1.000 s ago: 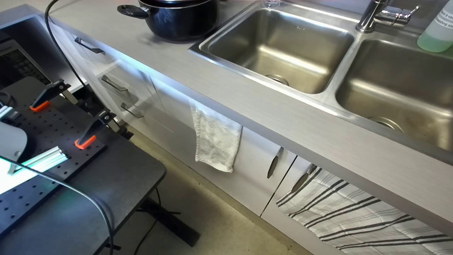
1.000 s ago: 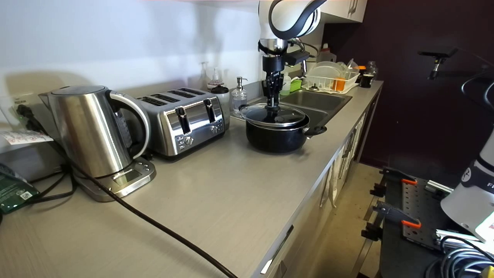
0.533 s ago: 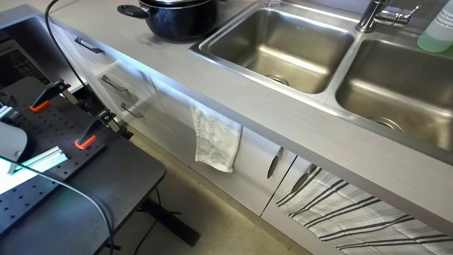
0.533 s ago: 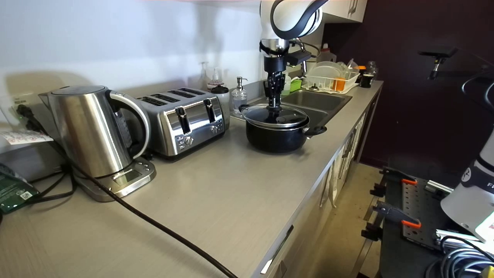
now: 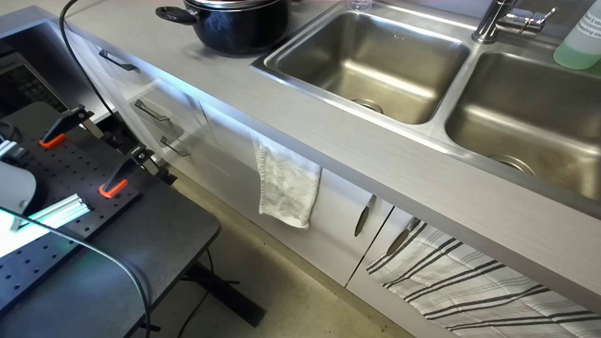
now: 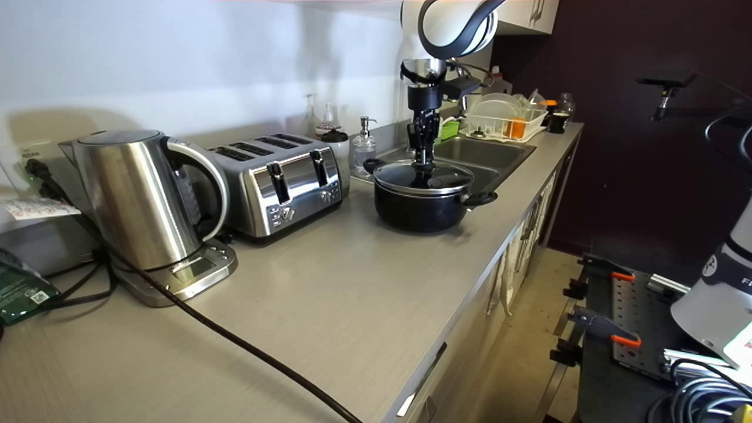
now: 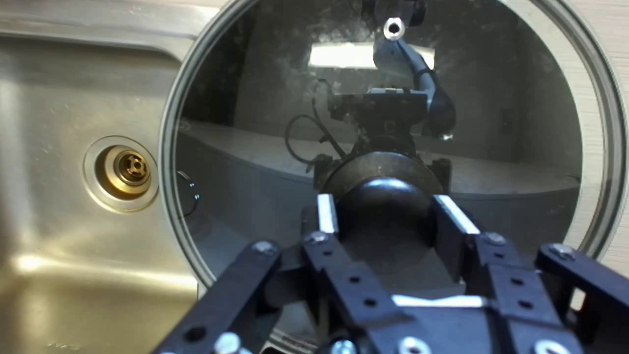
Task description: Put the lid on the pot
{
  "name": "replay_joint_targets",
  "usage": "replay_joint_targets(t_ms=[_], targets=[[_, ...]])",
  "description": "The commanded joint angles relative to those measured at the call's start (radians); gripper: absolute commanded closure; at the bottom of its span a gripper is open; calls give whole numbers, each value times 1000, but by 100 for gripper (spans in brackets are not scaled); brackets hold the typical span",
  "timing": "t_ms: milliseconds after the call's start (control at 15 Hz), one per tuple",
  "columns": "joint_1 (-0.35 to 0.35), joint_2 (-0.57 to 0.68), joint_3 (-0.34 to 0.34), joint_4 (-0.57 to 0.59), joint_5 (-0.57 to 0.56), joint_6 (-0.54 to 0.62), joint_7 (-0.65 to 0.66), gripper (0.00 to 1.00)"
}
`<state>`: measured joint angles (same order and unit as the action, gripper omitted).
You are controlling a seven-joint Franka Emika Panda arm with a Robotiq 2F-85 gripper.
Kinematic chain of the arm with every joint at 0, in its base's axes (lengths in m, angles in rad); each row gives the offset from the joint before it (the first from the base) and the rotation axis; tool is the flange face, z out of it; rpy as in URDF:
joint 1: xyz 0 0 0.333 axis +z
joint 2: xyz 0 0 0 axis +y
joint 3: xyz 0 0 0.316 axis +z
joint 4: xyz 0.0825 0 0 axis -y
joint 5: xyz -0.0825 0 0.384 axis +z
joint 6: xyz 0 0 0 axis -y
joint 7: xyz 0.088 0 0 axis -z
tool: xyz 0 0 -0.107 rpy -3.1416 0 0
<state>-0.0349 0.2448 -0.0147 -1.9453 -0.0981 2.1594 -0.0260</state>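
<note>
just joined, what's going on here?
A robot arm holds a glass lid over the black pot, which stands on the counter beside the sink. Its gripper has its fingers closed on the lid's knob. The lid looks roughly lined up with the pot, but I can't tell whether it is fully seated. The knob hasn't been released yet.

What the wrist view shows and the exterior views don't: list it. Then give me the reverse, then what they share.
Only the wrist view: a clear robot reflection in the glass lid, and both fingers of the hand seen standing on either side of the knob.

Only the exterior views: the outer wall of the pot, in both; and, in an exterior view, the kettle, toaster and dish rack.

Shared: the lid, the steel sink and the countertop.
</note>
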Motion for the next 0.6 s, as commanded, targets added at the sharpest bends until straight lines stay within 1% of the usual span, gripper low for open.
replay_joint_targets(t_ms=[0,533], targets=[[-4,-41,-8,-30,6,19,-16,75],[-7,-27,-12,-14,8,12,-12,75]])
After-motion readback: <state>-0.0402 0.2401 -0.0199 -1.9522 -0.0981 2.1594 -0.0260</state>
